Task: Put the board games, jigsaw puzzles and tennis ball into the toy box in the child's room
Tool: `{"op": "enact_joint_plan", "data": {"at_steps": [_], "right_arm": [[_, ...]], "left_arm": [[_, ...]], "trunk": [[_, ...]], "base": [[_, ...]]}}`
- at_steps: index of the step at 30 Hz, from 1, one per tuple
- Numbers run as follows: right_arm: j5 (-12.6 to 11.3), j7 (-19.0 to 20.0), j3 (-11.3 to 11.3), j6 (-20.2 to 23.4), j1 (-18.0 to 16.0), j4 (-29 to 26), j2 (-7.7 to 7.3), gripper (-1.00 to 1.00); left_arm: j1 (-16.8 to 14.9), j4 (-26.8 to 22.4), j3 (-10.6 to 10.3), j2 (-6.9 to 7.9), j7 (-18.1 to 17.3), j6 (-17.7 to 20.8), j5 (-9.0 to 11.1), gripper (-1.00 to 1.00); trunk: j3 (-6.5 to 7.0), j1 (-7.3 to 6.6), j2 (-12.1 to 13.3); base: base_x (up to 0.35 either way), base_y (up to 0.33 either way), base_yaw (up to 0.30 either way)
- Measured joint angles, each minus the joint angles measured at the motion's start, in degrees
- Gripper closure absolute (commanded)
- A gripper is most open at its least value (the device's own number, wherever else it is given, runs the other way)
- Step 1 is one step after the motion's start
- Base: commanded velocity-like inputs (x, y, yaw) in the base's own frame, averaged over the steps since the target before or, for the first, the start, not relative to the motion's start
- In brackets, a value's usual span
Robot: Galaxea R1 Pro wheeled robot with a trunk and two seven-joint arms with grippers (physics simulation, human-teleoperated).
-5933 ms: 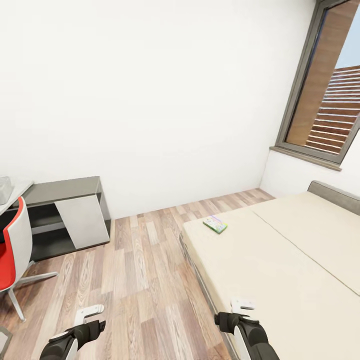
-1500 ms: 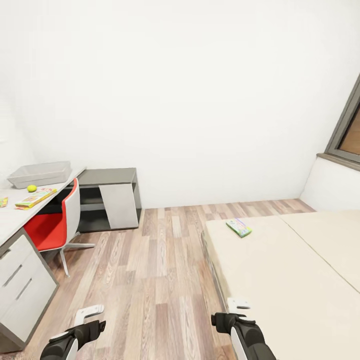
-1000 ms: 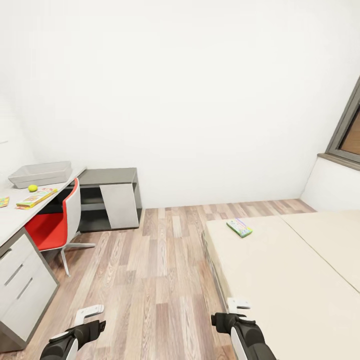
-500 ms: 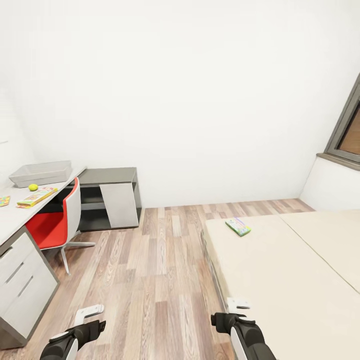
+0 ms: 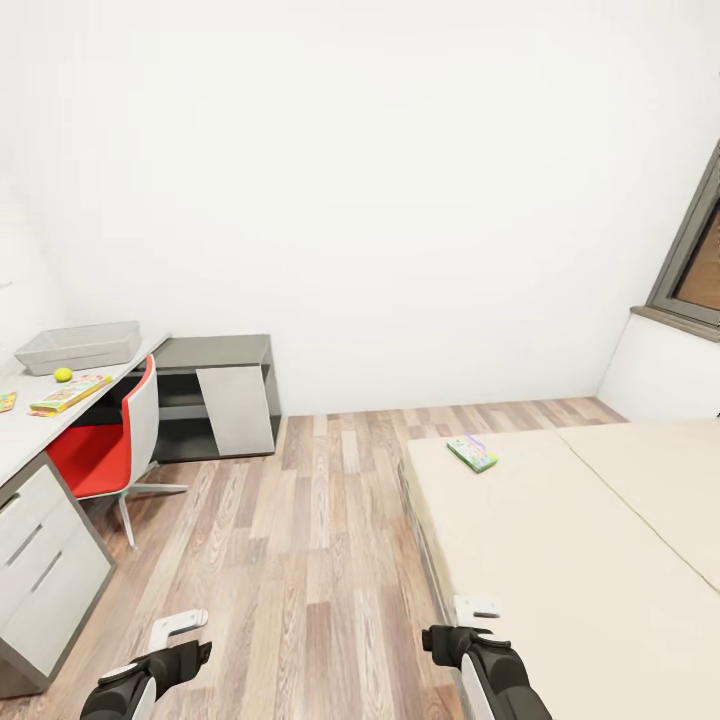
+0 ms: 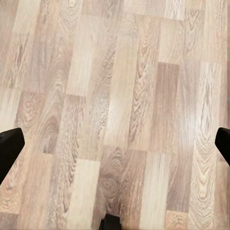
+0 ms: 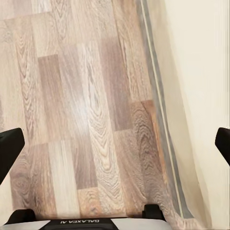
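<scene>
Fingers of left gripper point(image 6: 115, 143) and right gripper point(image 7: 115, 143) spread wide, empty (over floor); board game point(image 5: 472, 453) on bed point(image 5: 560, 560) likely light, rigid: grip opposite edges.

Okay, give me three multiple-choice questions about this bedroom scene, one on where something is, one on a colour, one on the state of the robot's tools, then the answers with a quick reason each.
1. Where does the green-edged board game lie?
A. on the bed near its corner
B. on the floor
C. inside the toy box

2. What colour is the seat of the chair at the table?
A. blue
B. red
C. black

3. How are the two tools just now?
A. both open and empty
B. the left one shut on a ball
C. the right one shut on a box

Answers:
1. A, the game rests flat on the beige mattress of the bed, close to the corner facing the wall.
2. B, the chair's seat and inner back are red under a white shell.
3. A, the left tool and the right tool each show dark fingertips spread wide with only floor or bed edge between them.
</scene>
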Motion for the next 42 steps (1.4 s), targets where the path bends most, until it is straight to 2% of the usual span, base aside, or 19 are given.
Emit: {"op": "enact_joint_plan", "data": {"at_steps": [20,30,42], "right_arm": [[0.02,0.00,0.00,-0.03,-0.04,0.02,0.03,-1.00],[0.08,0.00,0.00,-0.04,-0.02,0.07,0.33,-1.00],[0.08,0.00,0.00,-0.03,-0.01,0.05,0.38,-1.00]], "left_arm": [[0.00,-0.02,0.01,-0.24,0.00,-0.01,0.00,-1.00],[0.01,-0.04,0.02,-0.26,0.00,-0.01,0.01,-1.00],[0.00,-0.02,0.01,-0.26,0.00,-0.01,0.00,-1.00]], "trunk": [[0.00,0.00,0.00],[0.00,0.00,-0.01],[0.00,0.00,-0.01]], "base": [[0.000,-0.039,0.004],[0.000,0.000,0.151],[-0.023,0.000,0.025]]}}
